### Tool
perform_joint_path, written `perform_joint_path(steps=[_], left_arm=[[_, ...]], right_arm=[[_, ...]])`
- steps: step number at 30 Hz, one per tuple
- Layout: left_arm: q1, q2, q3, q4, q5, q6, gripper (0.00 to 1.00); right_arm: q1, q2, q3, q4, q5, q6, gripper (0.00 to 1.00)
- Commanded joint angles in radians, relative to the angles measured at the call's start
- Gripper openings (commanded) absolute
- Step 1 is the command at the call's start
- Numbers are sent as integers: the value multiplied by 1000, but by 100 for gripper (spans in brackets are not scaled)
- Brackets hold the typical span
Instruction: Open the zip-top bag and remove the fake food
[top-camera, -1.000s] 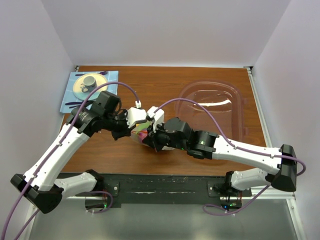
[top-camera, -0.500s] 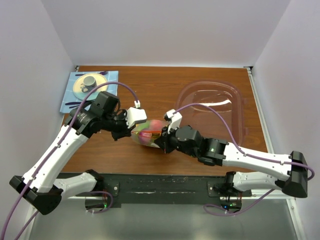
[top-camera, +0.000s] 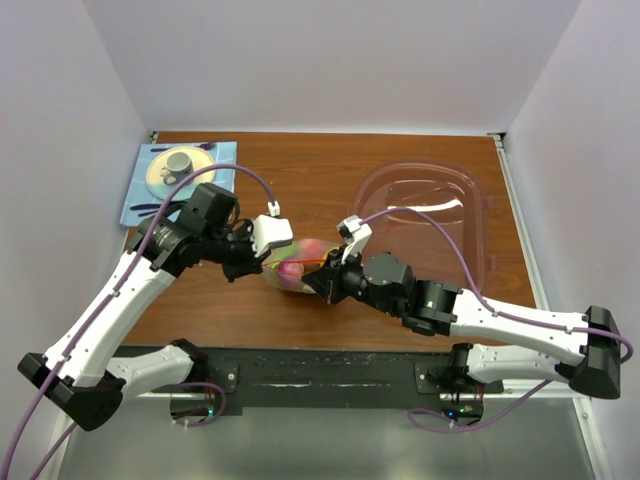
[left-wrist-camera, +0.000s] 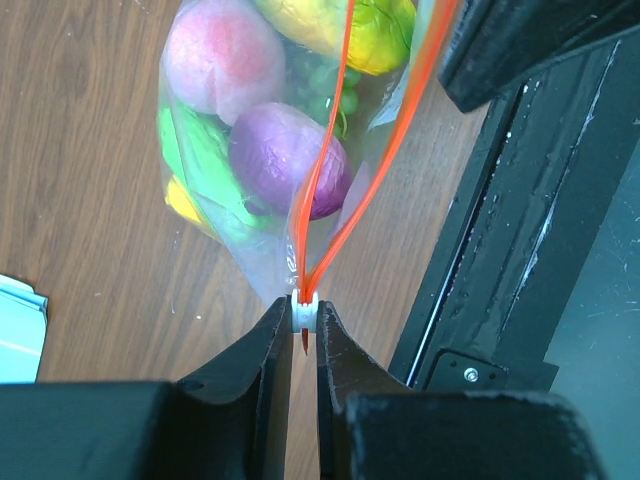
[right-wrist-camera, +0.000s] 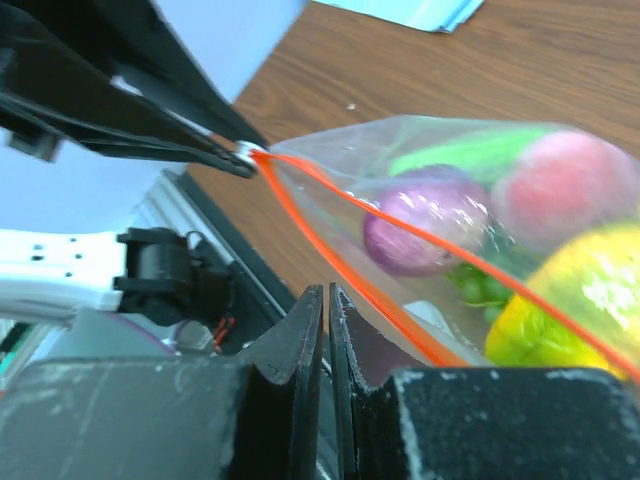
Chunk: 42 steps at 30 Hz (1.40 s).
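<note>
The bag (top-camera: 293, 268) is mid-table (top-camera: 330, 170), at the centre of the top view, zip parted and food (left-wrist-camera: 290, 160) inside, so opening looks nearly done. The left pincer (left-wrist-camera: 305, 320) is clamped on the slider (left-wrist-camera: 305, 310); the right pincer (right-wrist-camera: 327, 295) has its jaws almost together by the rim (whether on plastic cannot be told). Next the mouth needs spreading for a reach inside.

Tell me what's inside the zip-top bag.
Through the zip-top bag show a pink piece, a purple piece, a yellow piece and green pieces. Whatever lies beneath them is covered.
</note>
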<state>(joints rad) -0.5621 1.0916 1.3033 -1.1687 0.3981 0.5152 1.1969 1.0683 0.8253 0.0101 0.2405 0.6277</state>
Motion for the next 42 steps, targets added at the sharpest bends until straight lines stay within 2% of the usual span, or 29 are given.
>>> perform_joint_path(steps=[1,9,16,18,20,22,23,26,28,29,32,36,39,42], left_arm=[[5,-16,17,23,35,-17,0],[4,-24,22,17,45,-20,0],[4,-27,37,-5,56,-21,0],[4,-30,37,-6,62,-21,0],[4,-32,39,-8,68,-23,0],[4,-30,43,-11,73,-24,0],[5,-29,47,-11,76,-26,0],[5,-30,51,-11,79,-26,0],[5,-27,56,-12,85,-26,0],[5,-29,59,-11,90,-27,0],[4,-25,68,-13,102,-27,0],[5,-25,73,0,110,-38,0],[4,-35,73,43,111,-85,0],[4,-64,76,118,87,-138,0]], right_arm=[[4,-1,61,36,-52,-10,9],[-10,16,29,-7,49,46,4],[-26,5,-2,-55,198,121,10],[-28,12,-3,-55,223,138,20],[-28,30,20,-74,226,144,34],[-28,65,40,-94,215,148,41],[-28,76,49,-98,203,142,50],[-28,127,104,-131,172,144,66],[-28,169,130,-151,174,144,72],[-26,188,165,-195,174,142,80],[-20,234,211,-264,184,142,93],[-16,259,198,-222,151,112,99],[1,266,178,-209,215,86,99],[32,285,213,-318,336,63,99]])
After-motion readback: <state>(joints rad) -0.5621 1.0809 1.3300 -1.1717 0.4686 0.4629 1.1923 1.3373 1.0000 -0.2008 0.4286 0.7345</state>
